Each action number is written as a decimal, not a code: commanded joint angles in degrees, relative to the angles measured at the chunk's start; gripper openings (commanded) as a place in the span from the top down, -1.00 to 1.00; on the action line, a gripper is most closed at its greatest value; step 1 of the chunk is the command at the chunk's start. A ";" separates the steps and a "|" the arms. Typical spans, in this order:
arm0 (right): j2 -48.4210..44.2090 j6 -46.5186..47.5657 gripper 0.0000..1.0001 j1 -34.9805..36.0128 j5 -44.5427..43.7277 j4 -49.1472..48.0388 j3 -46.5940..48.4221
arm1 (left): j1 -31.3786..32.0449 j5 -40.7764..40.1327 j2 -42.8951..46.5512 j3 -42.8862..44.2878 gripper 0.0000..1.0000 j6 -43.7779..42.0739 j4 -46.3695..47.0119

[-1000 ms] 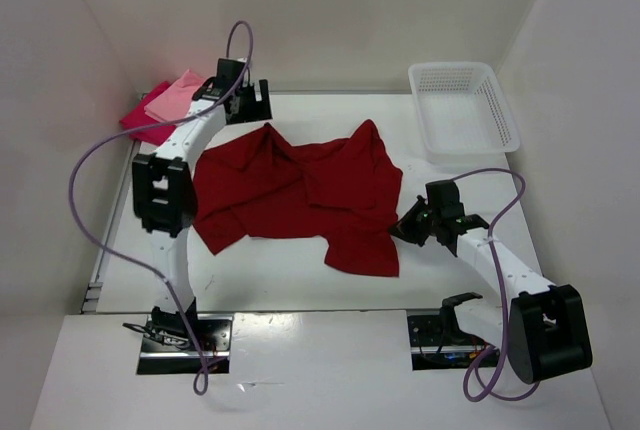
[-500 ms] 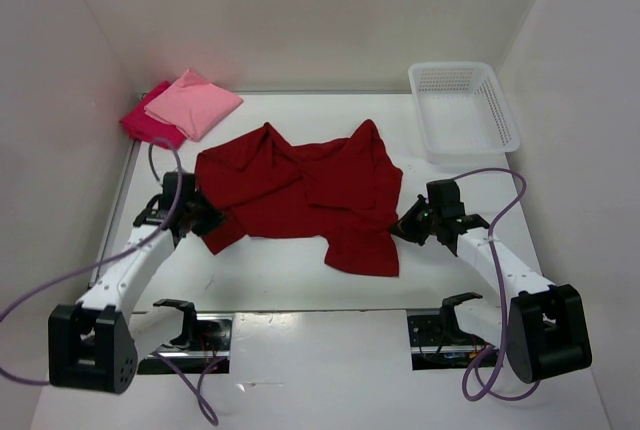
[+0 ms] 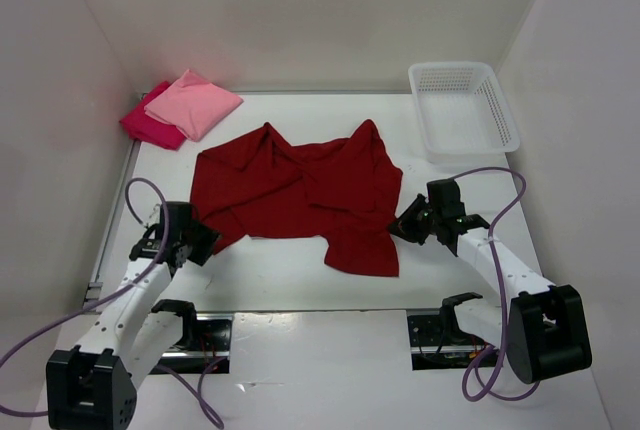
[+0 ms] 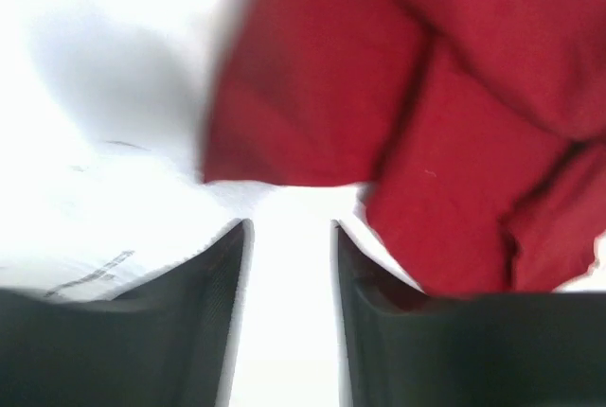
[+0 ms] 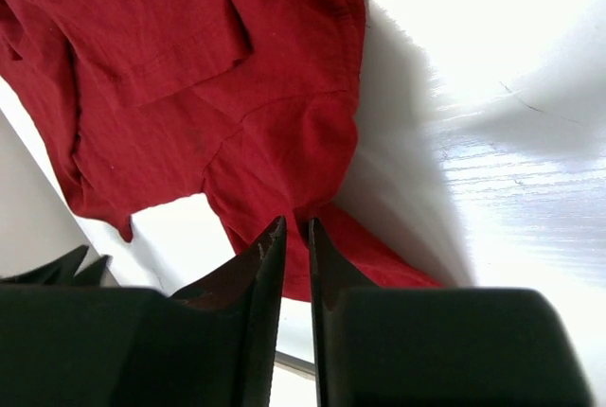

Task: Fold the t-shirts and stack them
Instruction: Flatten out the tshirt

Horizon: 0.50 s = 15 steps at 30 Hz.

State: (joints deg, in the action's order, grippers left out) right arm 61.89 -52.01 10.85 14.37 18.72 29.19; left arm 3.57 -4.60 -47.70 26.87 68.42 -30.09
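Note:
The dark red t-shirt [image 3: 300,190] lies crumpled and spread out in the middle of the table. My left gripper [image 3: 203,238] sits just off the shirt's near-left corner. In the left wrist view it [image 4: 289,232] is open, with only bare table between its fingers and the red cloth [image 4: 398,95] ahead. My right gripper [image 3: 397,227] is at the shirt's right hem. Its jaws [image 5: 296,222] stand a narrow slit apart, and their tips rest against the red cloth [image 5: 189,66]. A folded light pink t-shirt [image 3: 195,102] lies on the crimson-magenta one [image 3: 147,127] at the back left.
A white lattice basket [image 3: 462,105] stands at the back right corner. White walls close in the table on the left, back and right. Purple cables loop beside both arms. The arm bases sit at the near edge.
My left arm swung from the back-left stack down to the shirt's near-left corner, then drew back a little toward me. My right gripper's jaws have parted slightly.

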 commanded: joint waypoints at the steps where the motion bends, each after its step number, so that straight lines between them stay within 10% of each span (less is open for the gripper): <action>1: -1.24 0.59 0.58 -0.48 0.65 -2.64 0.87 | -1.28 -3.66 0.59 -2.78 -0.11 4.70 -1.12; 6: -1.77 0.59 0.58 -0.48 1.19 -3.16 0.87 | -1.29 -3.66 1.82 -4.72 -0.23 7.94 -1.12; 15: -1.77 0.59 0.55 -0.48 1.80 -3.69 1.48 | -1.82 -4.10 -7.74 -3.85 0.23 9.10 0.99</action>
State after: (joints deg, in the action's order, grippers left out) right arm 61.28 -51.99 10.83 15.77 17.50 29.19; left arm 2.15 -7.14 -53.25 22.11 75.90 -30.04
